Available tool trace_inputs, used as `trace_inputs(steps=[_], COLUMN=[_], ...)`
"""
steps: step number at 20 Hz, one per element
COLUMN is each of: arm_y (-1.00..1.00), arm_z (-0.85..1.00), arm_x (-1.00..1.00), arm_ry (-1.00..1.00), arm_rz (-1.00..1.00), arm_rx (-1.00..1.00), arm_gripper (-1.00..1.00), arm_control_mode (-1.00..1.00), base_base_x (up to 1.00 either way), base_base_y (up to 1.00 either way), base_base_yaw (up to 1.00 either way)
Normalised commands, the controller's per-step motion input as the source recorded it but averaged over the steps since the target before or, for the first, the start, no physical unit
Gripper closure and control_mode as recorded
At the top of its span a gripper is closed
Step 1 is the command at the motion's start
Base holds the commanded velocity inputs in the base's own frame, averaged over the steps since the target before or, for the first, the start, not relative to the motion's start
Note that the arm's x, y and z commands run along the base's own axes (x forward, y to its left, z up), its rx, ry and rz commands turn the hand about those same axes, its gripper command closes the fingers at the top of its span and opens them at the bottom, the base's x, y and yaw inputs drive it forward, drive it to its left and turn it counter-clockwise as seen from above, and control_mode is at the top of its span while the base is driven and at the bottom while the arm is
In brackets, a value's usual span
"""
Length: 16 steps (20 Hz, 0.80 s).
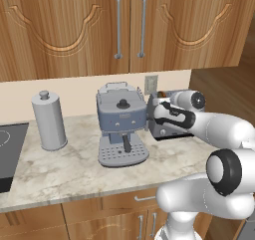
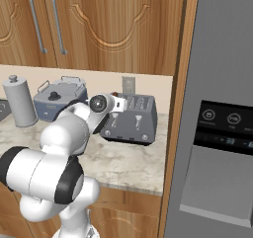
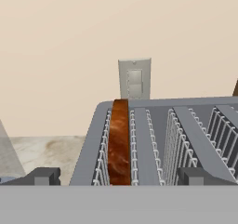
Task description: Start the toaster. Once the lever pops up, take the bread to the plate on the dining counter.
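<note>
The toaster (image 2: 129, 119) stands on the wall counter (image 2: 133, 168), just right of the espresso machine (image 1: 122, 124) and in front of a wall outlet (image 3: 135, 78). The bread (image 3: 119, 141) sits upright in the toaster's leftmost slot as the hand view shows it, with its crust edge standing above the slot rim. It has not left the toaster.

The gripper (image 3: 118, 175) hovers at the toaster's near end, level with the top, looking along the slots. Its jaws stand fully apart and hold nothing. The two dark fingertips (image 3: 44, 175) straddle the bread's slot.

Key relation: the bread lies straight ahead of the jaws, roughly centred between them. Its long axis runs away from the hand, along the slot, toward the outlet. The jaw gap therefore crosses the slice's thin dimension.

Two levers are discernible on the toaster's front, but their position cannot be confirmed. Judging by the raised slice, the working step is probably either starting the toaster or approaching for extraction; which one cannot be told. The plate and dining counter are elsewhere.
</note>
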Motion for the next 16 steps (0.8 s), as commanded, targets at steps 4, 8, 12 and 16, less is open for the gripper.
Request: trace_inputs(steps=[4, 8, 12, 16], arm_y=[0.00, 0.00, 0.00, 0.00], arm_z=[0.00, 0.00, 0.00, 0.00], arm_x=[0.00, 0.00, 0.00, 0.00], arm_ry=[0.00, 0.00, 0.00, 0.00], arm_rz=[0.00, 0.00, 0.00, 0.00], arm_rx=[0.00, 0.00, 0.00, 0.00], arm_gripper=[-1.00, -1.00, -1.00, -1.00], arm_control_mode=[-1.00, -1.00, -1.00, -1.00], base_base_x=[0.00, 0.00, 0.00, 0.00], base_base_y=[0.00, 0.00, 0.00, 0.00], base_base_yaw=[0.00, 0.00, 0.00, 0.00])
